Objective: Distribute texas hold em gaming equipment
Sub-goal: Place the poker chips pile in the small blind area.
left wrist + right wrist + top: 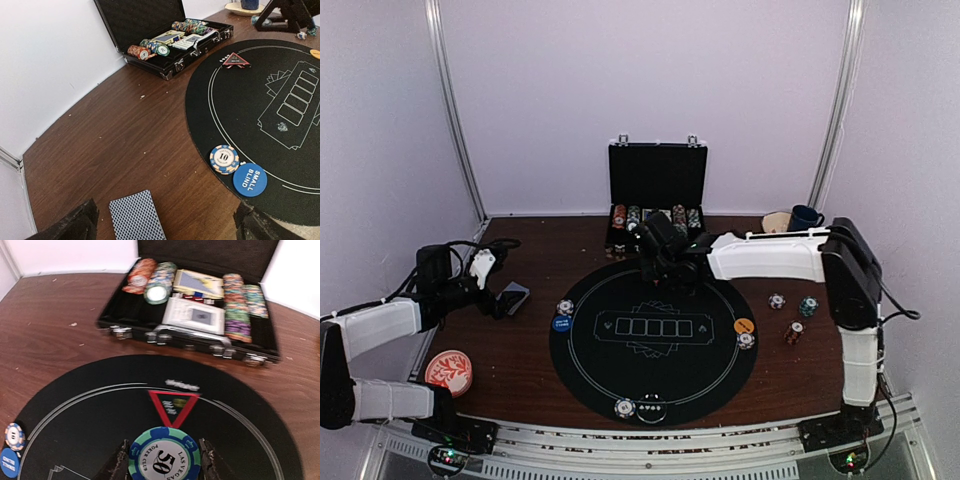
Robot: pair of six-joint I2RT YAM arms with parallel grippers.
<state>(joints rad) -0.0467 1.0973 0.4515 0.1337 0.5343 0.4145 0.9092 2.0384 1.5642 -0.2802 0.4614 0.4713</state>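
Poker chip marked 50 (pixel 164 454), green and blue at the rim, is clamped by its edge in the right gripper (pixel 164 466), with its face turned to the wrist camera. The jaws are partly closed on it. Just beyond the fingertips lies the red triangle marker (pixel 173 407), on the far part of the black round mat (pixel 75 410). Farther ahead the black briefcase (pixel 190 347) stands open with its rows of chips.

Assessment: the step in hand appears to be setting this chip at the far seat, beside the triangle.
- Lower the chip until it is flat on the felt before the fingers part. A chip freed on its edge is likely to roll.
- Set it down near the marker but clear of it, not overlapping.
- Withdraw straight upward so that a finger does not drag the chip.

The left gripper (pixel 165 227) is spread wide and holds nothing. A deck of grey-blue-backed cards (pixel 137 216) lies on the table (pixel 115 135) between its fingers. Ahead and to its right, a chip marked 10 (pixel 224 159) and the SMALL BLIND button (pixel 250 179) sit touching at the mat's edge.
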